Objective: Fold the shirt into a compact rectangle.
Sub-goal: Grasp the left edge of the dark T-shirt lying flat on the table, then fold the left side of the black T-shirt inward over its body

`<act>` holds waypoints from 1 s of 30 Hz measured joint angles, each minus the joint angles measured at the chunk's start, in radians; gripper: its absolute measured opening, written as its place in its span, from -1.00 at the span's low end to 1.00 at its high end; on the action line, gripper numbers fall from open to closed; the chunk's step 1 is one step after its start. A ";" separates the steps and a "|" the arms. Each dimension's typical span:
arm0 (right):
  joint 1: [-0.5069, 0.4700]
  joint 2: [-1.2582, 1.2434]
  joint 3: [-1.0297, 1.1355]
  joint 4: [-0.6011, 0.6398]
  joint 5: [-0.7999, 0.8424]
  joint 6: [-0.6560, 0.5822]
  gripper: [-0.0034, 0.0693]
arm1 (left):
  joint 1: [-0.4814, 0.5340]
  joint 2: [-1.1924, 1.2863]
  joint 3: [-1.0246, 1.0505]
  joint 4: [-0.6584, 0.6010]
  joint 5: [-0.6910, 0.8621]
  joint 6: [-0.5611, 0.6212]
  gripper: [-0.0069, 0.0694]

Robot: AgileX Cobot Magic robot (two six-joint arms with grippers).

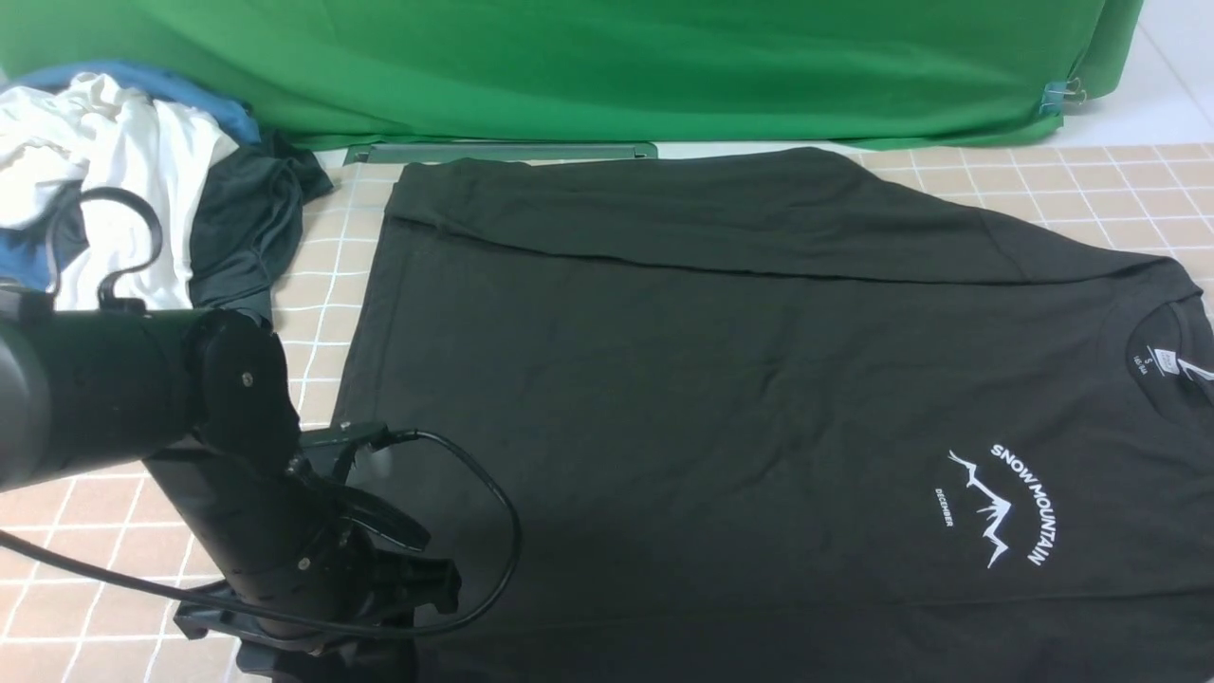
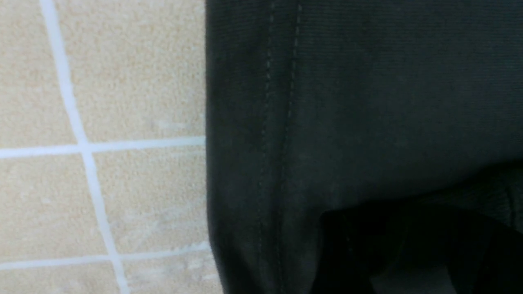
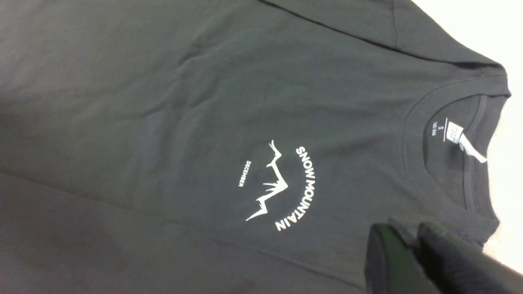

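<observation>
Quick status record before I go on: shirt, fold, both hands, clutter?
shirt: black, spread print-up on the tiled table, collar toward the robot's right
fold: far long edge turned over onto the body
left hand: low at the hem's near corner; open or shut unclear
right hand: fingers together, above the shirt by the collar, holding nothing
clutter: garment pile at far left, off the shirt

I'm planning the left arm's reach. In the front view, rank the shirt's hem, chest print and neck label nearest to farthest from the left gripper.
1. The shirt hem, at the left edge, right beside the left gripper.
2. The chest print, toward the right.
3. The neck label, at the far right.
</observation>
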 joint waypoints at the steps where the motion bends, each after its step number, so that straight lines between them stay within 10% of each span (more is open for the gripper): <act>1: 0.000 0.000 0.000 0.000 0.000 0.000 -0.59 | 0.000 0.002 0.000 0.000 0.000 0.000 0.08; 6: 0.000 0.000 0.000 0.000 0.000 0.000 -0.57 | 0.000 0.008 0.000 0.000 0.000 0.001 -0.04; 13: 0.000 0.000 0.000 0.000 0.000 0.001 -0.56 | 0.000 0.005 -0.002 -0.001 0.004 -0.015 -0.73; 30: 0.000 0.000 0.000 0.000 -0.009 0.002 -0.51 | 0.004 -0.174 -0.456 0.076 0.173 -0.115 -0.74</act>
